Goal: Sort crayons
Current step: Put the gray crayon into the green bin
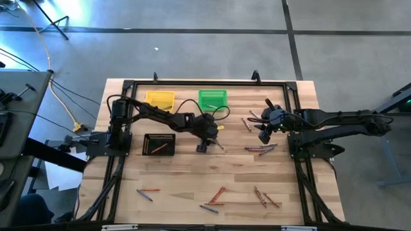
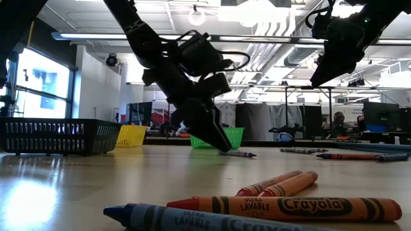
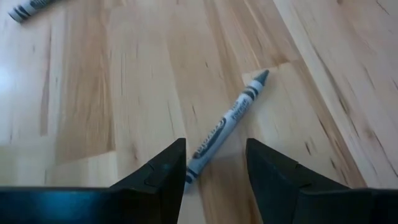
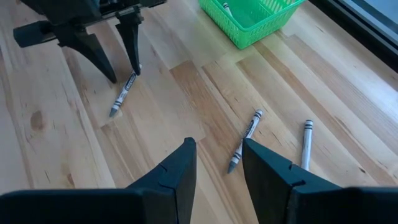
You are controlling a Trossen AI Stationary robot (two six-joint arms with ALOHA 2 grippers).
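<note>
My left gripper [image 3: 214, 180] is open, low over the middle of the table, fingers pointing down. A grey crayon [image 3: 222, 127] lies flat on the wood, its blunt end between the two fingertips; I cannot tell whether a finger touches it. The gripper and crayon also show in the high view [image 1: 210, 145] and in the right wrist view [image 4: 124, 93]. My right gripper [image 4: 217, 162] is open and empty, raised above the table's right half [image 1: 263, 136], over two grey crayons [image 4: 244, 142] that lie flat.
The yellow bin [image 1: 160, 99] and green bin [image 1: 212, 99] stand at the far edge, the black mesh bin [image 1: 159, 144] to the left. Loose crayons lie at the right [image 1: 260, 149] and near the front edge [image 1: 215, 196]. The black frame [image 1: 295, 115] borders the table.
</note>
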